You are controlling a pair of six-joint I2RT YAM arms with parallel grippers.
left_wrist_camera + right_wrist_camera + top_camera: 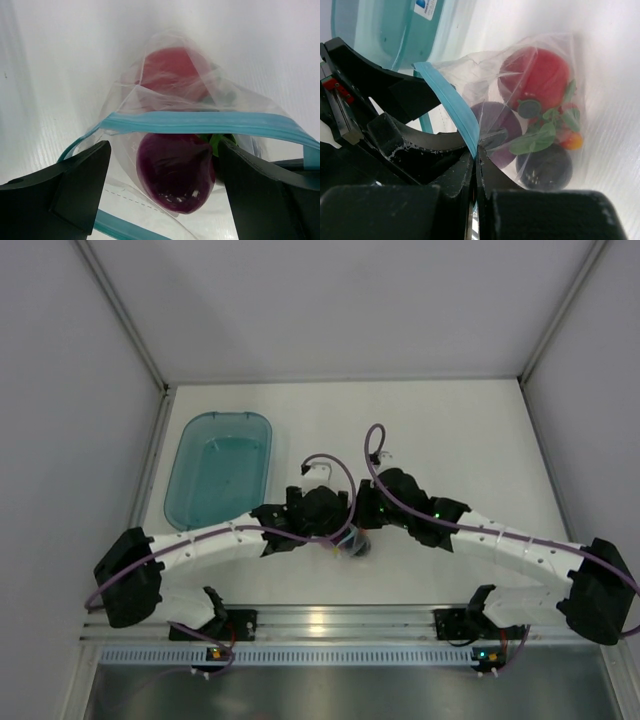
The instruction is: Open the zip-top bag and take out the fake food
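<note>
Blue zip strip (451,105) is what matters. The right gripper (476,160) is clamped shut on one lip of it and holds the bag (540,45) between the two arms, near the tub (218,468). The left gripper (162,155) is spread wide with nothing in it, its fingers either side of the bag's mouth. The red piece (535,75) and purple piece (172,170) sit inside. The left should probably pinch the opposite lip alone, on the strip and not the slack film, then pull away gently while the right holds firm.
</note>
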